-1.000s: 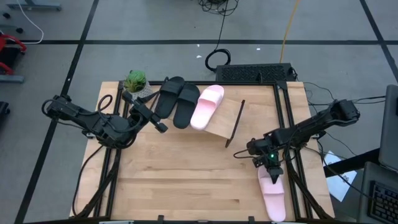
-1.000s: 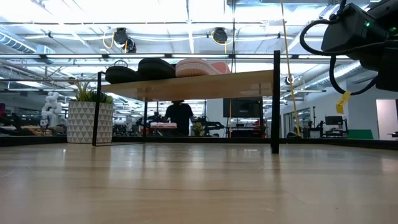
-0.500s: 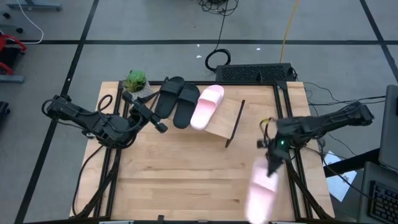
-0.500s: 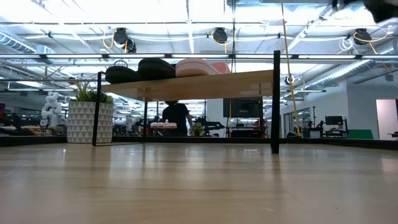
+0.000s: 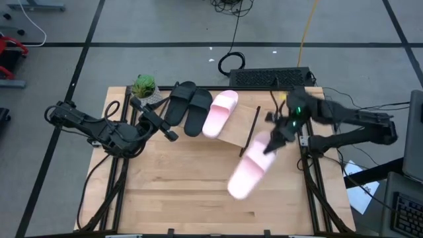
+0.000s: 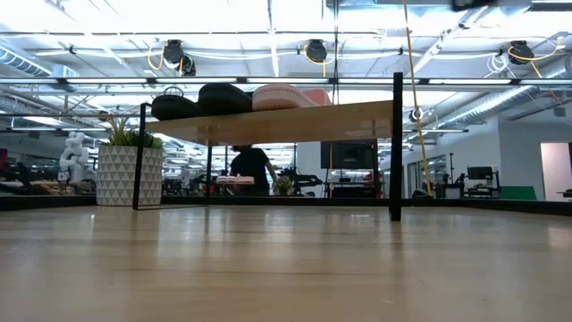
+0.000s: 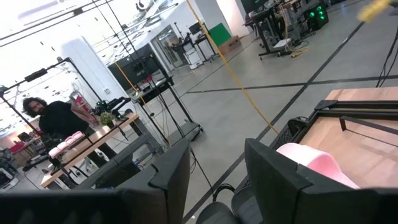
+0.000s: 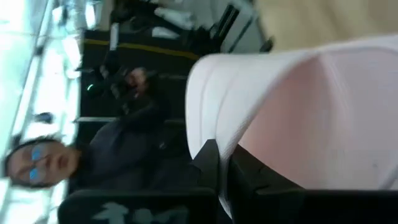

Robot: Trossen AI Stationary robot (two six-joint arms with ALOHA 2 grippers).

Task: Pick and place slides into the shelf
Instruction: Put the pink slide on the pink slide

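My right gripper (image 5: 272, 142) is shut on a pale pink slide (image 5: 250, 168) and holds it in the air over the table's right half, just near of the shelf's right end. The shelf (image 5: 232, 132), a light plank on a black frame (image 6: 295, 125), stands at the far side. On top of it rest two black slides (image 5: 180, 102) (image 5: 197, 111) and the other pink slide (image 5: 219, 114), soles down. My left gripper (image 5: 170, 135) waits open at the shelf's left end. The low view shows neither gripper. My right gripper pinches the pink slide between its two fingers (image 8: 208, 163) at the pale edge (image 8: 214, 124) of the slide's far end. The fingers come from the table's right and far side. The slide is lifted clear and slants away from the fingers toward the near left.
A potted plant (image 5: 144, 86) stands at the shelf's far left corner. A black box (image 5: 271, 78) sits beyond the far edge. Bare wooden tabletop (image 5: 185, 192) spreads near of the shelf. A person (image 6: 252, 165) shows in the room behind.
My right gripper has lifted the pink slide off the table's near right corner and carried it up, toward the far edge and to the left, toward the shelf. The slide has turned about, and its free end now points near left. The left arm has kept still.
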